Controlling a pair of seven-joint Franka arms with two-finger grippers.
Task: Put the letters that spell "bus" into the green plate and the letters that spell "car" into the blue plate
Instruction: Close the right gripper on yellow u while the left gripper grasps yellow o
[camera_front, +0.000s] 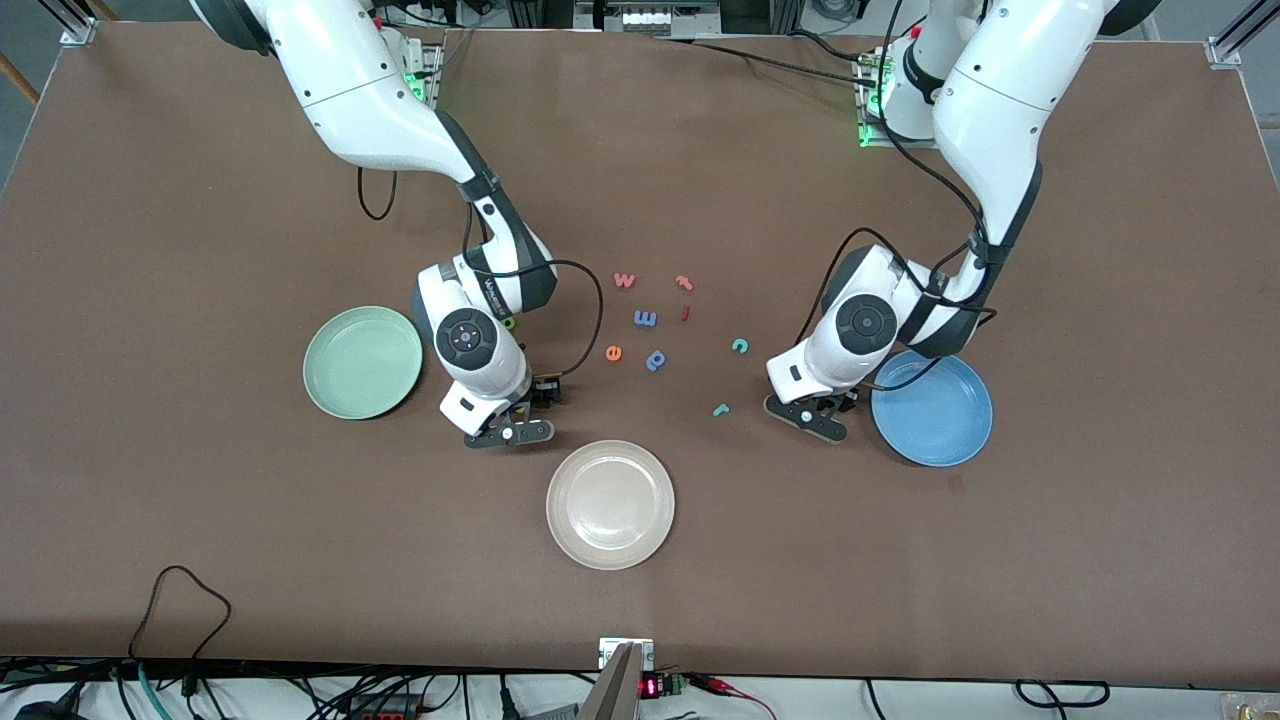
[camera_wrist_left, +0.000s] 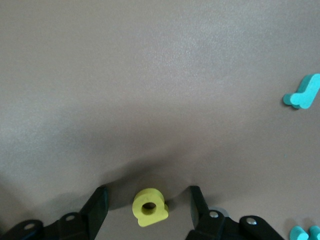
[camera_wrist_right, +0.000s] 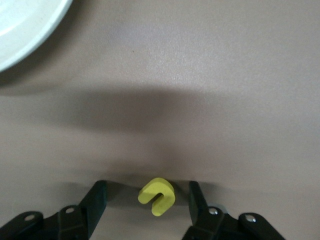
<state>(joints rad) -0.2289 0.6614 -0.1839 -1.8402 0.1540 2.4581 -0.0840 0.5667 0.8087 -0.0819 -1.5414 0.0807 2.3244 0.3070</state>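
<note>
yellow "a" (camera_wrist_left: 149, 207) sits between the left gripper's (camera_wrist_left: 149, 206) spread jaws — yellow "u" (camera_wrist_right: 157, 196) between the right gripper's (camera_wrist_right: 148, 202), untouched.

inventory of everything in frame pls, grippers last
green plate: 1, mint, toward the right arm's end.
blue plate: 1, blue, toward the left arm's end.
white plate: 1, beige, nearest the front camera.
loose letters: w, t, m, i, e, p, c, r; mid-table.
yellow a: 1, between left fingers.
yellow u: 1, between right fingers.
left gripper: open, beside blue plate.
right gripper: open, beside green plate.
</note>
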